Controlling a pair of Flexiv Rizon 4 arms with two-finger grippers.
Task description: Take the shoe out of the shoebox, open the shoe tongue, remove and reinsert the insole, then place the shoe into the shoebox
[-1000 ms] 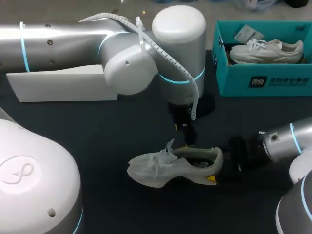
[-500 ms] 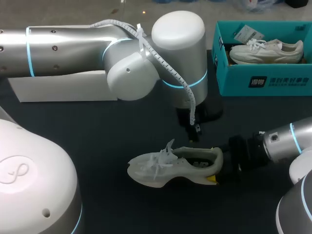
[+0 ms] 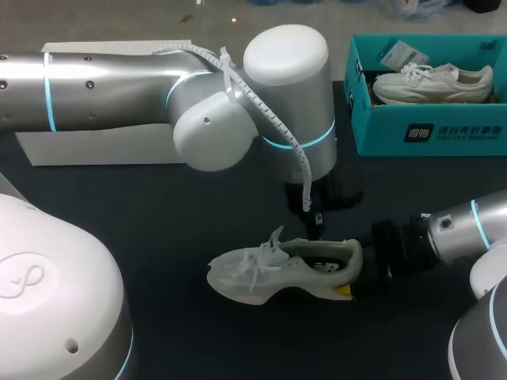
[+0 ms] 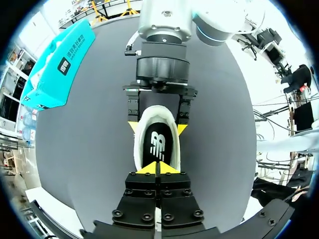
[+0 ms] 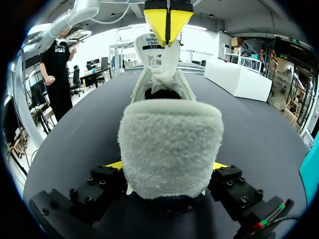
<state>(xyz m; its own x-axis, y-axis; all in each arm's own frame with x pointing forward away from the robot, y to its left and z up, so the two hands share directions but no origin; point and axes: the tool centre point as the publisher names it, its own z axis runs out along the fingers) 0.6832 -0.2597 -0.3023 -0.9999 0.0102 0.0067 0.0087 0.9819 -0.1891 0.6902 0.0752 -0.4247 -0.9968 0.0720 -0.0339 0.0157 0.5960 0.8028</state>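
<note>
Dark table (image 3: 182, 214) bears shoe (image 3: 269, 273), shoebox (image 3: 428, 134), perhaps lid (image 3: 95, 149).

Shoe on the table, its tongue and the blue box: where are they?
shoe (image 3: 245, 281), head view, on the side of its front part.
tongue (image 5: 157, 52), right wrist view, on its printed label.
shoebox (image 3: 432, 131), head view, on its front wall.

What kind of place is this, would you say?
Probably a robotics test bench, not a shop: two robot arms reach over a black table. The right fingers clamp a pale sneaker at the heel, the left fingers hover over its tongue, and a teal shoebox holds a second sneaker.
</note>
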